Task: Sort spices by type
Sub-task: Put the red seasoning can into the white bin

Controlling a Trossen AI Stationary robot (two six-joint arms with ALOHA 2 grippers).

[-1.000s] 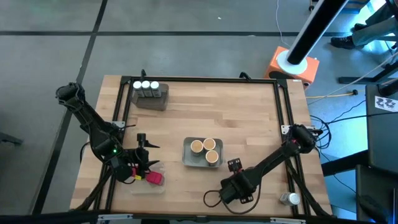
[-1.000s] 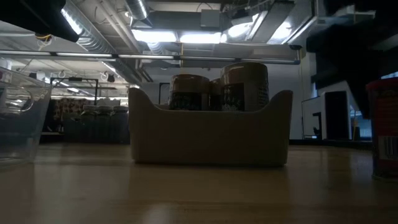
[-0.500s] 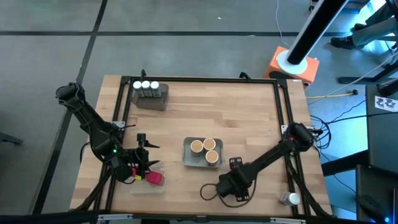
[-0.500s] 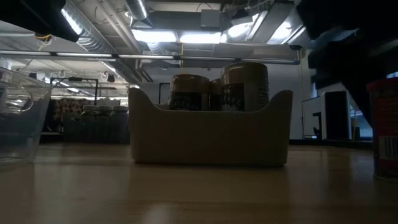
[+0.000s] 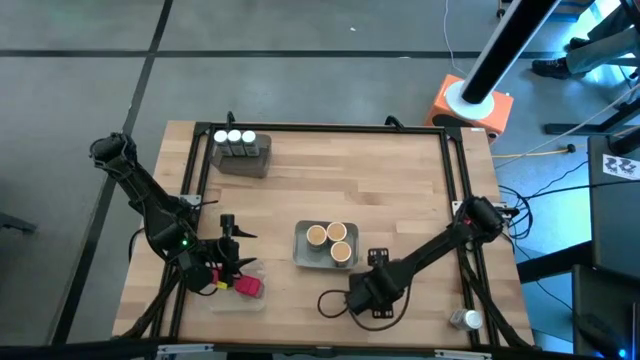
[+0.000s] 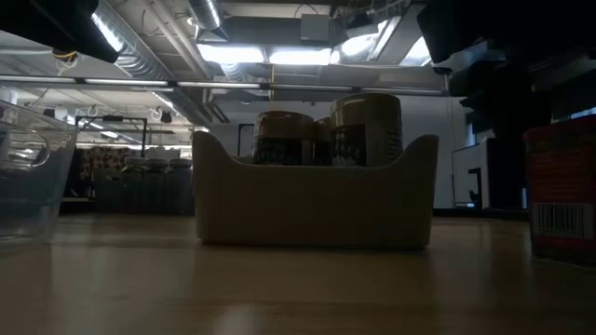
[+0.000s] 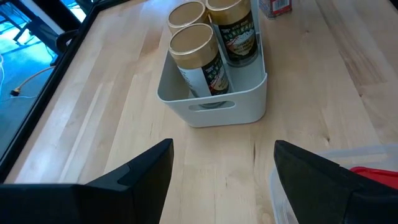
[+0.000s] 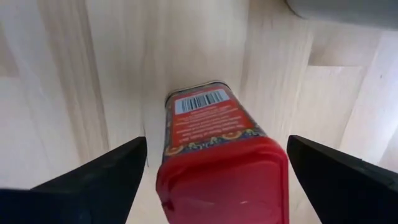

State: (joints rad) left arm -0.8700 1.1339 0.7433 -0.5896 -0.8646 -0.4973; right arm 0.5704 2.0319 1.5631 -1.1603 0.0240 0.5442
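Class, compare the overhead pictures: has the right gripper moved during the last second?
Yes. In the high view the right gripper has mainly turned, ending closer below the grey tray of tan-lidded jars.

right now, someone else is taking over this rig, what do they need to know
Left hand: open, empty, by the clear tray at the front left, which already holds a red box.
Right hand: open, fingers either side of an upright red spice box on the bare table, in front of the grey tray; not gripped.
Done: three tan-lidded jars in the centre grey tray; three white-capped jars in the far-left tray.
Left: grip this red box and take it to the clear tray. A white-capped container lies loose at the front right edge.
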